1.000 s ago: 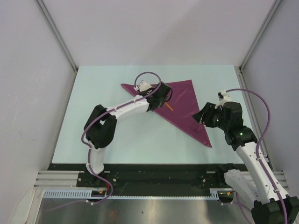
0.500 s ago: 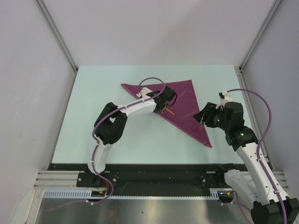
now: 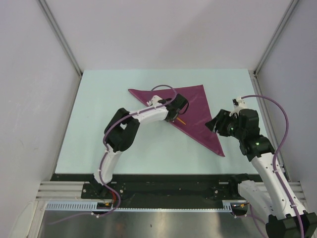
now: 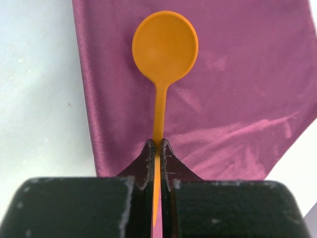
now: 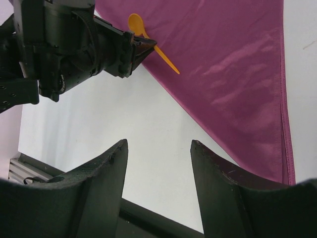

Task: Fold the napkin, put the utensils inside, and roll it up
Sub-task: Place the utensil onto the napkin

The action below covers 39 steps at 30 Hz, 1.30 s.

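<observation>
The plum napkin (image 3: 195,111) lies on the table folded into a triangle, one long edge running down to the right. My left gripper (image 3: 177,115) sits at that edge, shut on the handle of an orange spoon (image 3: 181,119). In the left wrist view the spoon (image 4: 165,47) points away from the gripper (image 4: 157,144), its bowl over the napkin (image 4: 237,89) just inside the folded edge. Whether the bowl touches the cloth I cannot tell. My right gripper (image 3: 214,124) hangs open and empty beside the napkin's lower right part. In the right wrist view the right gripper (image 5: 158,144) sits above bare table.
The pale table (image 3: 99,124) has white walls on three sides and a black rail along its near edge. The left arm's forearm stretches across the table's middle toward the napkin. In the right wrist view the napkin (image 5: 223,74) fills the upper right, behind the spoon (image 5: 136,22).
The left arm's elbow has swung right and forward, and its gripper has come down toward the napkin's edge with the spoon. The right arm has stayed put.
</observation>
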{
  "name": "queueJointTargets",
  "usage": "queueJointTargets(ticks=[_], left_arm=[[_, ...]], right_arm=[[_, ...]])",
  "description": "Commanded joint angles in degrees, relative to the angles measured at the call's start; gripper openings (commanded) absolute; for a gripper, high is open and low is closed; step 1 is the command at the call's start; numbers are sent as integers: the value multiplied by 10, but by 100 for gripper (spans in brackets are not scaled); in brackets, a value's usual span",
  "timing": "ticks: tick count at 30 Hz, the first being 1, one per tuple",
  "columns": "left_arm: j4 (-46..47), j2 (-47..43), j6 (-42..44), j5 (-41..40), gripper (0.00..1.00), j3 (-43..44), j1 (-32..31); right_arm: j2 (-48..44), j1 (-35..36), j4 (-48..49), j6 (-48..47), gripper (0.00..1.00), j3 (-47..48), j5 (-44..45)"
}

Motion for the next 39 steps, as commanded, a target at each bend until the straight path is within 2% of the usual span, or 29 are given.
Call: queueJointTargets(ticks=[1, 5, 7, 12, 23, 25, 26, 28, 29, 34, 35, 37, 39], left_arm=[[8, 9, -15, 14, 0, 29, -4], [14, 12, -14, 22, 0, 26, -4], [22, 12, -10, 23, 4, 24, -6], [51, 8, 7, 29, 20, 16, -5], [76, -9, 21, 34, 38, -10, -5], [84, -18, 27, 34, 49, -12, -5], [88, -23, 37, 34, 58, -14, -6], [123, -48, 66, 28, 66, -26, -6], [130, -59, 91, 20, 74, -29, -10], [167, -166, 183, -34, 92, -81, -14], [176, -183, 225, -41, 99, -93, -13], [200, -243, 279, -47, 100, -126, -10], [203, -284, 360, -13, 99, -144, 9]], right_arm=[[-12, -4, -3, -4, 59, 21, -6], [-13, -6, -4, -6, 59, 20, -6], [-13, -6, -4, -6, 59, 22, -6], [-13, -7, -6, -7, 59, 20, -5], [-18, -7, -17, -6, 59, 17, 1], [-18, -7, -20, -4, 59, 17, 1], [-18, -7, -21, -4, 59, 17, 1], [-17, -7, -24, -4, 59, 17, 0], [-17, -7, -28, -4, 59, 18, 1], [-16, -7, -43, -5, 59, 12, 16], [-16, -7, -48, -4, 59, 9, 18], [-6, -8, -47, 2, 59, -8, 21], [6, -8, -45, 10, 60, -22, 26]])
